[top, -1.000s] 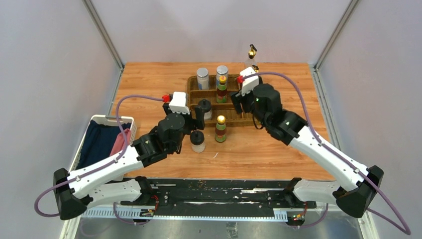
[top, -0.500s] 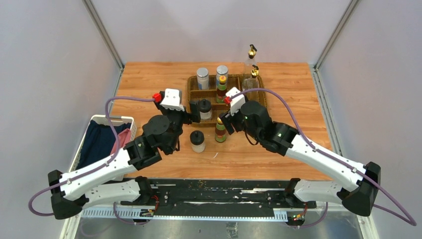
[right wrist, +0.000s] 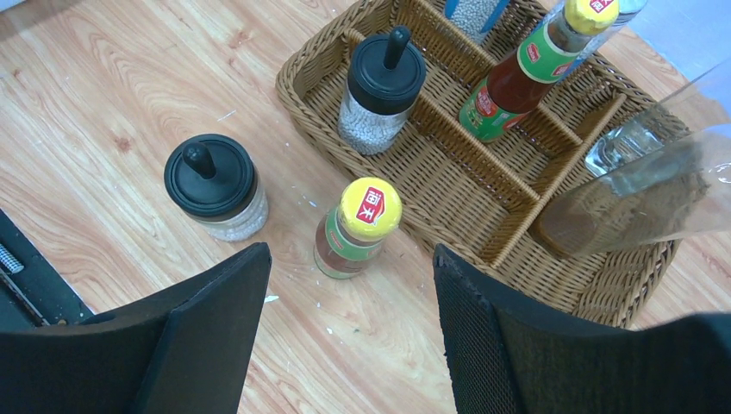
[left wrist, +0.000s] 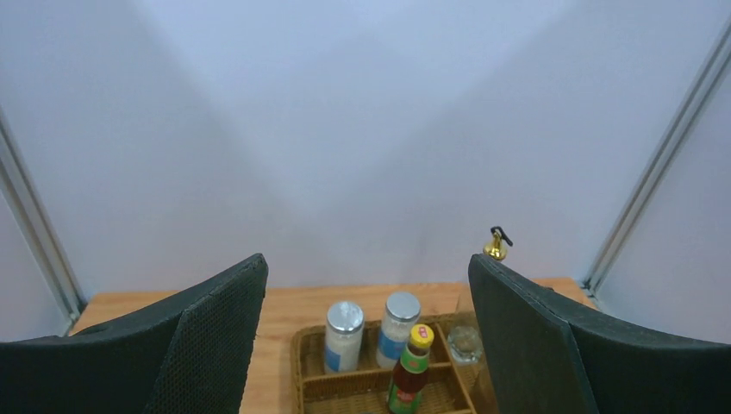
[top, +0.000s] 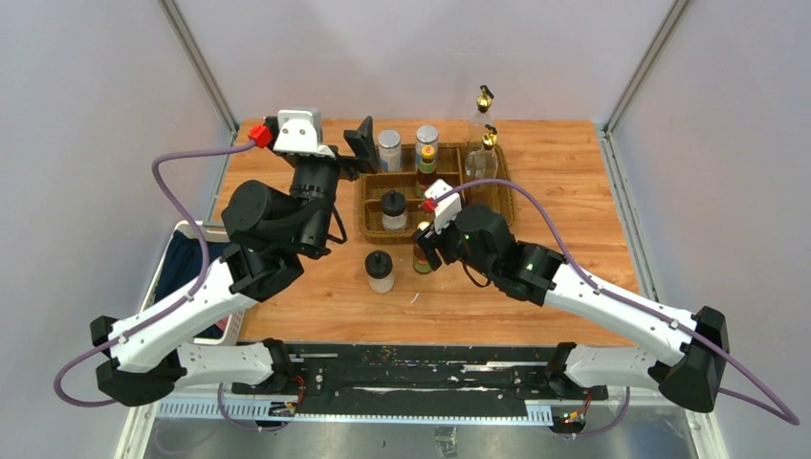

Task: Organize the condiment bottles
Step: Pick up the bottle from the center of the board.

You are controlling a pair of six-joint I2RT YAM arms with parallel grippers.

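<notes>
The wicker tray (top: 497, 206) holds two silver-lidded shakers (top: 389, 150) (top: 427, 142), a sauce bottle (top: 427, 164), a black-lidded jar (top: 393, 208) and a gold-spouted cruet (top: 485, 153). The second cruet (top: 484, 107) stands in the tray's back right. A second black-lidded jar (top: 380, 271) and a second sauce bottle (right wrist: 362, 226) stand on the table in front of the tray. My right gripper (right wrist: 349, 259) is open and empty just above and in front of that sauce bottle. My left gripper (left wrist: 366, 267) is open and empty, raised high at the tray's back left, facing the shakers (left wrist: 344, 335).
A white basket (top: 196, 229) with dark and pink cloths sits off the table's left edge. Grey walls and metal posts close in the back and sides. A black rail runs along the near edge.
My left gripper has drawn away from the black-lidded jar in the tray and risen up and back. My right gripper has moved from the tray's right side down to the sauce bottle on the table.
</notes>
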